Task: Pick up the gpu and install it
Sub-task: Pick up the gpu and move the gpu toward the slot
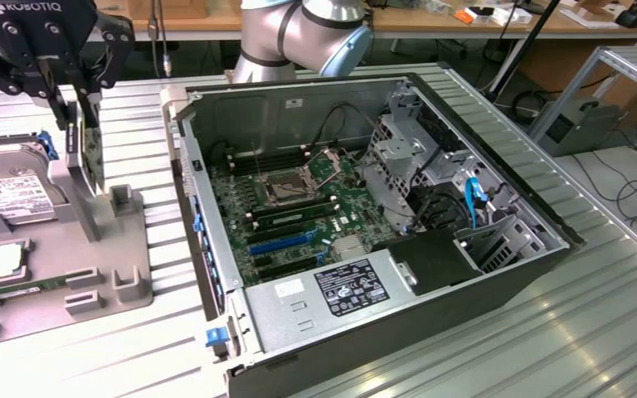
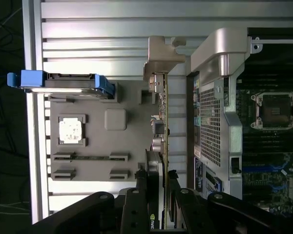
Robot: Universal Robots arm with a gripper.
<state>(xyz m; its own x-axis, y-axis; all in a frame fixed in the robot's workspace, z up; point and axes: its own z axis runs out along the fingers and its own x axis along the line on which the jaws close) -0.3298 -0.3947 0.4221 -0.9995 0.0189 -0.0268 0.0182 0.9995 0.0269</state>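
Fingers (image 2: 139,200) of gripper (image 2: 157,173) closed on the gpu (image 2: 162,122), one per face, gripping toward one end of the card. gpu upright, long edge down, outside the case (image 2: 219,122), just beside its perforated wall. Looks lifted out of its slot on the grey tray (image 2: 112,165).

Handling, as judged:
- Light, thin, stiff, but fragile, with parts standing proud on one face.
- Best held on the flat faces, clear of the contact edge.
- Off-centre hold, so may tip if it slips.
- Smooth board, so needs firm but modest squeeze.

Count, moving away from the case:
- one gpu
- one processor chip (image 2: 71,131) flat in its tray pocket
- one memory stick (image 2: 90,157) in a tray slot
- one hard drive (image 2: 63,84) with blue rails, at the tray edge farthest from the case

Inside the case: one motherboard (image 1: 296,215), lid off. All on one ribbed metal bench (image 2: 112,29).
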